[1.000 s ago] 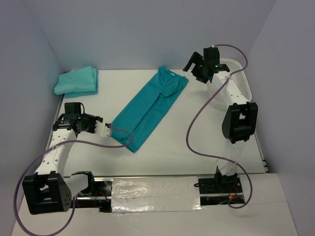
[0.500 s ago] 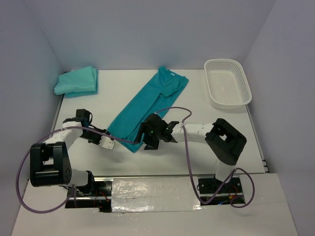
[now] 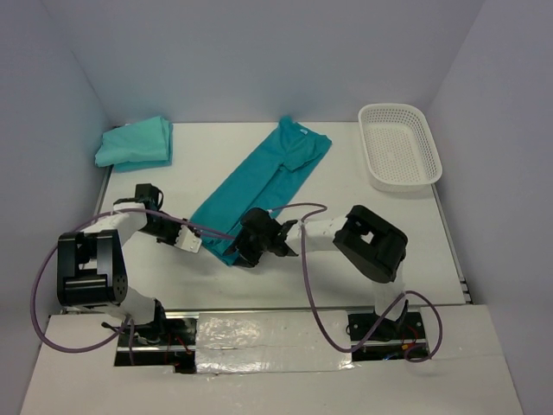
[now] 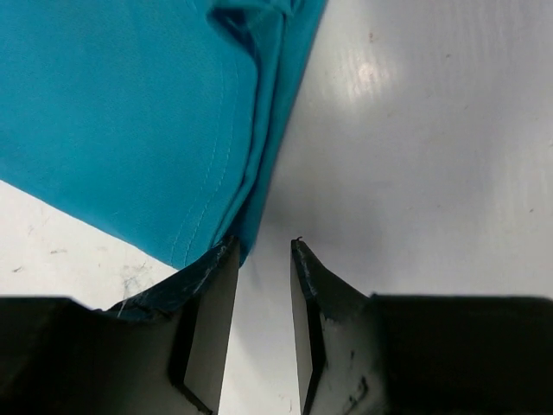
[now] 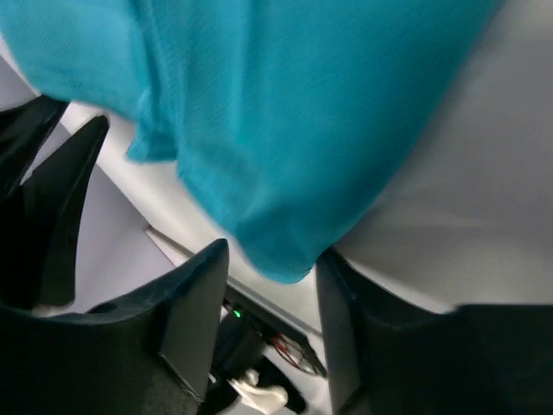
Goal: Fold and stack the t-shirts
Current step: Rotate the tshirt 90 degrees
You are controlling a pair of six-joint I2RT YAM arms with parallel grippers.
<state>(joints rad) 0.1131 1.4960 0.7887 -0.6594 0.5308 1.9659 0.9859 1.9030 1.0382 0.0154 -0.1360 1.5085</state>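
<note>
A teal t-shirt [image 3: 263, 177], folded lengthwise, lies diagonally across the middle of the table. A lighter green t-shirt [image 3: 134, 143] sits folded at the back left. My left gripper [image 3: 194, 244] is low at the teal shirt's near left edge. In the left wrist view it [image 4: 262, 259] is open over bare table, its left finger touching the hem [image 4: 216, 199]. My right gripper [image 3: 240, 253] is at the shirt's near corner. In the right wrist view its jaws [image 5: 270, 259] stand apart, and the corner of the shirt [image 5: 276, 173] hangs between the tips.
A white plastic basket [image 3: 399, 145] stands at the back right. Purple cables loop from both arms over the near half of the table [image 3: 432, 242]. Grey walls close in the left, back and right sides.
My right arm has swung from beside the basket down to the teal shirt's near corner, and its jaws have narrowed. The left gripper has shifted slightly along the shirt's near edge.
</note>
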